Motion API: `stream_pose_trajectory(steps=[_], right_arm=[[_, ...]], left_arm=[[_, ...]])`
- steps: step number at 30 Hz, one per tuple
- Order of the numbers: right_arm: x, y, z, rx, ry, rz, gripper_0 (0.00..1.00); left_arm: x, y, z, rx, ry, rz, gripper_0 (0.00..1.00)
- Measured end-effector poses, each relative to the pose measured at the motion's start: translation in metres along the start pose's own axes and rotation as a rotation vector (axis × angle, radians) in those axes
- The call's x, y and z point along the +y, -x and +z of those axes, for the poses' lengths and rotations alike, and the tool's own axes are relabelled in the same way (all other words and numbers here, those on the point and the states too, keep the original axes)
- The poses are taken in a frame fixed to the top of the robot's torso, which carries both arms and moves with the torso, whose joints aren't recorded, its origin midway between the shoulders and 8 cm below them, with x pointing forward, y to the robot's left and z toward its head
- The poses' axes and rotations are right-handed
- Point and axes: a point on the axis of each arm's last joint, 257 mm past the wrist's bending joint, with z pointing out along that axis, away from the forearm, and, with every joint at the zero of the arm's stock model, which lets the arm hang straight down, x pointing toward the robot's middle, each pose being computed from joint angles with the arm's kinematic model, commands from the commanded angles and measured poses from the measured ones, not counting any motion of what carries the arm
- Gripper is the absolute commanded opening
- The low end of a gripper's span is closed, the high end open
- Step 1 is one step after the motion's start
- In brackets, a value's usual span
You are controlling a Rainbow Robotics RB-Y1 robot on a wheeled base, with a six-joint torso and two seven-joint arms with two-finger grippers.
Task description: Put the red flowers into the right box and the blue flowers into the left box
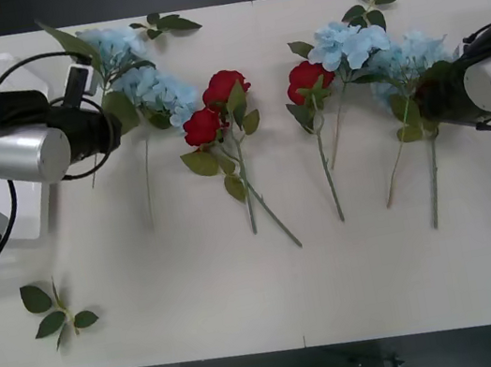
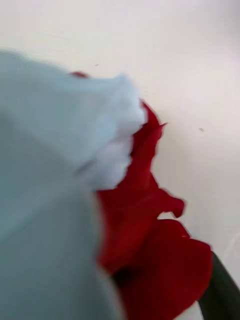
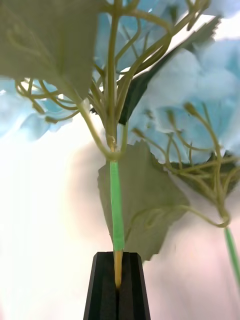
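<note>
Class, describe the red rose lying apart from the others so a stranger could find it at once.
On the white table, look at the right half, where blue flowers lie bunched. At that bunch's left edge lies one red rose, stem pointing toward the robot. Another red bloom is at the right gripper; the other two roses lie paired nearer the middle.

No readable text or labels anywhere.
</note>
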Motion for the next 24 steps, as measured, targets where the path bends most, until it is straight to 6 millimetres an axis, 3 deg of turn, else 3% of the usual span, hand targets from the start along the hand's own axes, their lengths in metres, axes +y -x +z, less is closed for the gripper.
stream_pose_trajectory(steps=[5,9,12,18,21,24], right_arm=[[-0.001,0.004,0.000,-0.010,0.000,0.004,0.00],[-0.001,0.004,0.000,-0.010,0.001,0.004,0.00],[0.000,0.003,0.000,-0.009,0.004,0.007,0.00],[-0.001,0.002,-0.003,0.008,0.002,0.016,0.00],[-0.004,0.005,-0.018,0.045,-0.002,0.010,0.00],[-0.010,0.023,-0.042,0.046,0.017,-0.040,0.00]], left_arm=[[0.033,0.059,-0.035,-0.138,0.036,-0.029,0.00],[0.083,0.075,-0.070,-0.206,0.110,-0.046,0.00],[0.118,0.063,-0.098,-0.210,0.161,-0.026,0.00],[0.166,0.008,-0.145,-0.151,0.226,0.002,0.00],[0.172,-0.009,-0.149,-0.127,0.238,-0.002,0.00],[0.159,-0.009,-0.141,-0.124,0.215,0.001,0.00]])
